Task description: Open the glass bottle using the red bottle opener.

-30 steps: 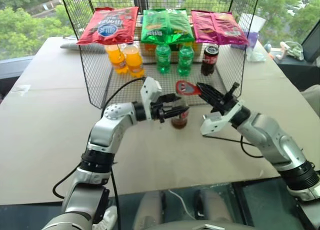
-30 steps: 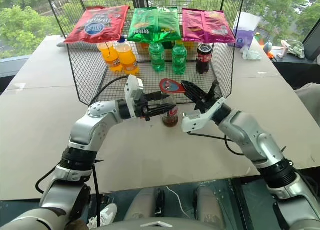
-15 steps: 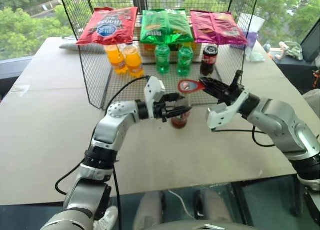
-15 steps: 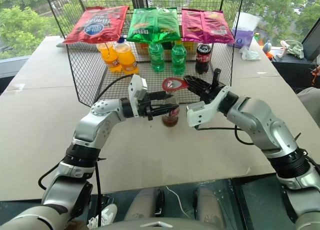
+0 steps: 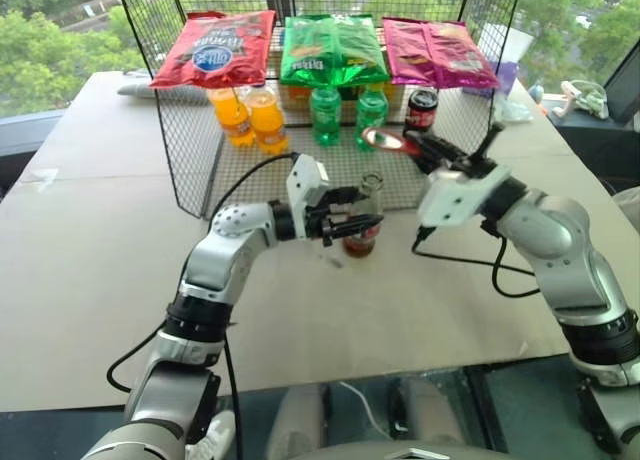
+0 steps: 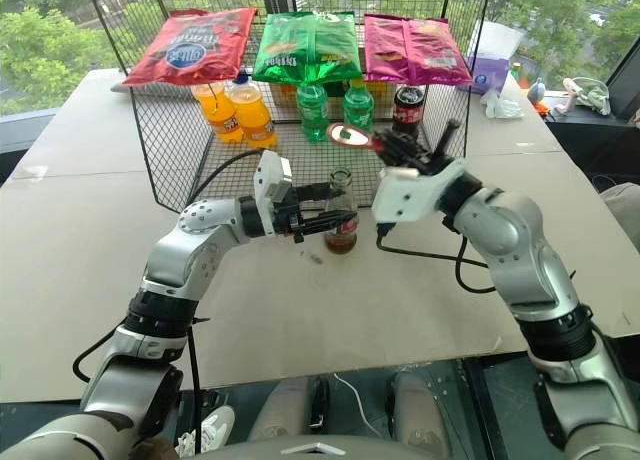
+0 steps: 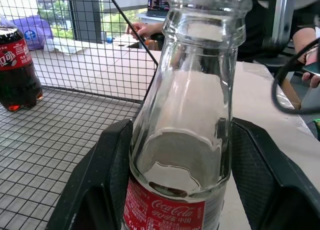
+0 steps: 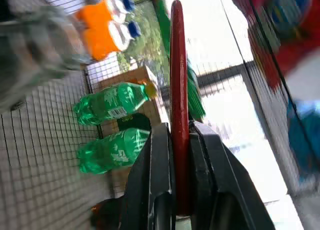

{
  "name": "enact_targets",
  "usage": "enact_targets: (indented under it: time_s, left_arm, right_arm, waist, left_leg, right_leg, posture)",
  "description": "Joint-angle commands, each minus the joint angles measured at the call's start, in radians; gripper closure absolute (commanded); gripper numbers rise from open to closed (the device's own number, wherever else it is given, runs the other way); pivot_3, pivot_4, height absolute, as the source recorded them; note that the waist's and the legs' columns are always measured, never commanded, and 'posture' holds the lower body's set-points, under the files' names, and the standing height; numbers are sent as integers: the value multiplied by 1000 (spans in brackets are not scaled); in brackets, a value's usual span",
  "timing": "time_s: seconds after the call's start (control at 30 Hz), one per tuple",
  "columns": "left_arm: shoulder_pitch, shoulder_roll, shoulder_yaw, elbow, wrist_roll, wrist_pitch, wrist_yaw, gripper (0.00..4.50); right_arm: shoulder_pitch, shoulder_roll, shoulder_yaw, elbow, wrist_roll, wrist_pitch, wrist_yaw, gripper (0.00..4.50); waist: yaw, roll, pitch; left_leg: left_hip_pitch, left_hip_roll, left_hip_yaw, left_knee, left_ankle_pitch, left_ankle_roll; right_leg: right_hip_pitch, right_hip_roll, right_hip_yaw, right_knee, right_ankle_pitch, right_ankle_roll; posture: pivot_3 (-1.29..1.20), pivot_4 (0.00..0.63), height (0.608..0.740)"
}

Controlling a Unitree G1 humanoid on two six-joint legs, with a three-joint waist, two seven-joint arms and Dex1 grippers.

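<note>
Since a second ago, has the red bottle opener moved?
Yes. The red bottle opener, clamped in the right gripper, has lifted off the glass bottle mouth, up toward the cola bottle.

Red opener (image 8: 179, 115), clear red-labelled bottle (image 7: 182, 140)

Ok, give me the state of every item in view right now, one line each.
glass bottle: upright on the table, cap off, mouth open.
left gripper: closed around the bottle's body.
red bottle opener: lifted clear of the bottle, above and to its right.
right gripper: shut on the opener's handle.
cola bottle: upright, red cap on.
green bottles: upright, capped.
</note>
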Motion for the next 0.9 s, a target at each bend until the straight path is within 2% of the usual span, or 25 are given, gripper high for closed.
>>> enact_targets:
  time_s: [0.03, 0.1, 0.2, 0.27, 0.4, 0.47, 0.67, 0.7, 0.8, 0.9]
  left_arm:
    - [18, 14, 39, -12, 24, -21, 46, 2218]
    - [25, 10, 44, -15, 23, -29, 56, 2218]
    - [33, 6, 46, -23, 18, -36, 65, 2218]
    - [36, 5, 49, -29, 18, -39, 75, 2218]
    - [41, 8, 61, -41, 16, -35, 96, 2218]
    - [47, 11, 65, -49, 15, -32, 104, 2218]
    - [70, 15, 67, -81, 13, -25, 117, 2218]
    - [72, 16, 68, -84, 12, -23, 119, 2218]
    - [76, 17, 69, -92, 11, -19, 124, 2218]
    - [78, 18, 69, -99, 9, -16, 128, 2218]
  right_arm:
    - [77, 55, -122, -170, 156, 359, 53, 4500]
    - [119, 94, -153, -217, 263, 534, 79, 4500]
    - [156, 149, -157, -235, 323, 780, 54, 4500]
    - [184, 154, -125, -218, 342, 811, 46, 4500]
    - [178, 246, -127, -133, 398, 916, -19, 4500]
    - [155, 311, -178, -91, 459, 1008, -41, 4500]
    - [166, 314, -183, -56, 546, 1115, -49, 4500]
    - [168, 311, -181, -55, 556, 1126, -51, 4064]
    - [172, 301, -179, -57, 581, 1149, -58, 3135]
    - [167, 297, -195, -66, 601, 1158, -81, 1797]
  waist:
    - [1, 0, 0]
    - [0, 0, 0]
    - [-6, 1, 0]
    - [-7, 1, 0]
    - [-14, 1, 0]
    - [-17, 1, 1]
    - [-24, 2, 1]
    - [-24, 2, 1]
    - [-25, 2, 1]
    - [-25, 2, 1]
  left_leg:
    - [0, 0, 0, 0, 0, 0]
    - [0, 0, 0, 0, 0, 0]
    - [1, 1, 0, 0, 0, 0]
    - [1, 1, 0, 0, 0, 0]
    - [1, 1, 0, 0, 0, 0]
    - [0, 1, 0, 0, 0, 0]
    - [0, 1, 0, 0, 0, 0]
    - [0, 1, 0, -1, 0, 0]
    - [0, 1, 0, -1, 0, 0]
    - [0, 1, 0, -1, 0, 0]
  right_leg:
    - [0, 0, 0, 0, 0, 0]
    - [0, 0, 0, 0, 0, 0]
    - [0, 0, 0, 0, 0, 0]
    - [0, 0, 0, 0, 0, 0]
    - [-1, 0, 0, 0, 0, 0]
    - [-1, 0, 0, 0, 0, 0]
    - [-1, 0, 0, 0, 0, 0]
    - [-2, 0, 0, 0, 0, 0]
    - [-2, 0, 0, 0, 0, 0]
    - [-2, 0, 0, 0, 0, 0]
  posture:
    - [0, 150, 740]
    - [0, 150, 740]
    - [0, 150, 740]
    - [0, 150, 740]
    - [0, 150, 740]
    - [0, 150, 740]
    - [0, 150, 740]
    - [0, 150, 740]
    - [0, 150, 740]
    - [0, 150, 740]
